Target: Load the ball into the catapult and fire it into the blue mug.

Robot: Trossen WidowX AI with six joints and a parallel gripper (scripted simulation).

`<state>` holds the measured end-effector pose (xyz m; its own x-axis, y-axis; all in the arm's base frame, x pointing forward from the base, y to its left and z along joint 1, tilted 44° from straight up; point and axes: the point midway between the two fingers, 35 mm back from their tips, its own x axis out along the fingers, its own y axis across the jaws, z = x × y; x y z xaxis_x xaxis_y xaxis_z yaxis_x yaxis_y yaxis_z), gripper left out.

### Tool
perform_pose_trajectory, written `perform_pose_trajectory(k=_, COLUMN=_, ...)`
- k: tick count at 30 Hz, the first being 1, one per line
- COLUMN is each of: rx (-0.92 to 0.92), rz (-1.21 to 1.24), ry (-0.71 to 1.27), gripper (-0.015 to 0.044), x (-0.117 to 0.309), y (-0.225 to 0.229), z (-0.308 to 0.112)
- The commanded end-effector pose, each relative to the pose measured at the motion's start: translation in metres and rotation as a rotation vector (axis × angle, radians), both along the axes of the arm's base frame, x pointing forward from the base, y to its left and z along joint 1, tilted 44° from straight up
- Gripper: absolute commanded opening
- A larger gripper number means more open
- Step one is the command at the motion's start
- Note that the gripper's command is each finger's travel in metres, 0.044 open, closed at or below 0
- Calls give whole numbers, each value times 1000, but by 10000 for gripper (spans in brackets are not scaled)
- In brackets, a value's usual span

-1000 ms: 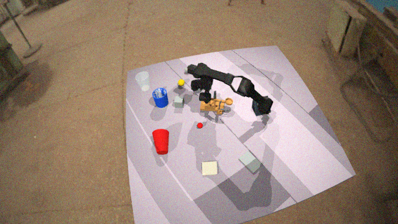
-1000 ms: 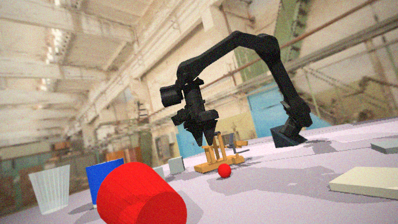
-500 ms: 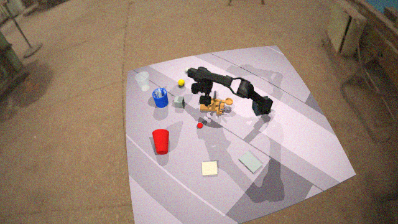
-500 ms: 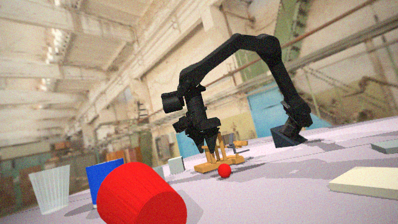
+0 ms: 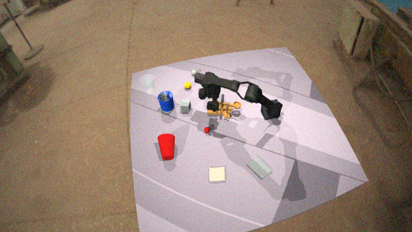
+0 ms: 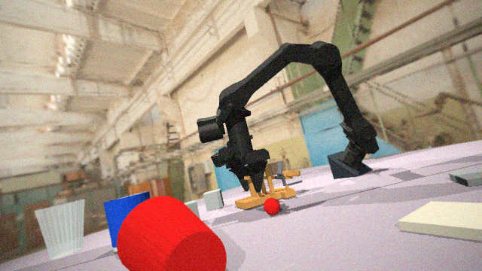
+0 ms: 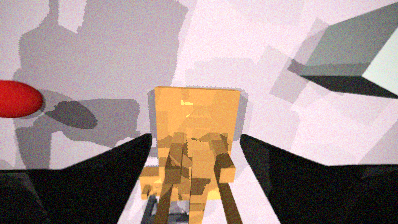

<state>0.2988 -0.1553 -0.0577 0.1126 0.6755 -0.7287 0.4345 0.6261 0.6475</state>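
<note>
The orange catapult (image 5: 219,113) (image 6: 246,203) (image 7: 195,112) stands mid-table, its flat front end toward the blue mug side and its round spoon toward the arm's base. No ball shows in the spoon. My gripper (image 6: 252,190) (image 7: 197,138) is open, low over the catapult's front part, with one finger on each side and nothing gripped. The red ball (image 5: 206,129) (image 6: 272,206) (image 7: 17,99) lies on the table beside the catapult. The blue mug (image 5: 165,103) (image 6: 120,211) stands upright beyond the catapult's front; its inside is not clear.
A grey block (image 5: 185,106) (image 6: 213,199) (image 7: 345,47) stands between catapult and mug. A yellow ball (image 5: 187,85), white ball (image 5: 194,72) and clear cup (image 5: 147,83) (image 6: 64,226) are farther back. A red cup (image 5: 167,146) (image 6: 158,226), cream slab (image 5: 217,174) (image 6: 444,220) and grey-green slab (image 5: 259,167) are in front.
</note>
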Motion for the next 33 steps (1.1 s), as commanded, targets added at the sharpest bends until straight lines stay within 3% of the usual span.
perform_pose_trajectory(k=1, rx=0, rz=0, ry=0, gripper=309, x=0, y=0, z=0)
perform_pose_trajectory(k=8, rx=0, rz=0, ry=0, gripper=125, x=0, y=0, z=0)
perform_pose_trajectory(k=13, rx=0, rz=0, ry=0, gripper=92, x=0, y=0, z=0)
perform_pose_trajectory(k=17, rx=-2, rz=-1, ry=1, gripper=0, x=-3, y=-22, z=23)
perform_pose_trajectory(k=20, rx=-2, rz=-1, ry=2, gripper=0, x=-6, y=-34, z=36)
perform_pose_trajectory(k=33, rx=0, rz=-6, ry=3, gripper=0, x=-3, y=-26, z=24)
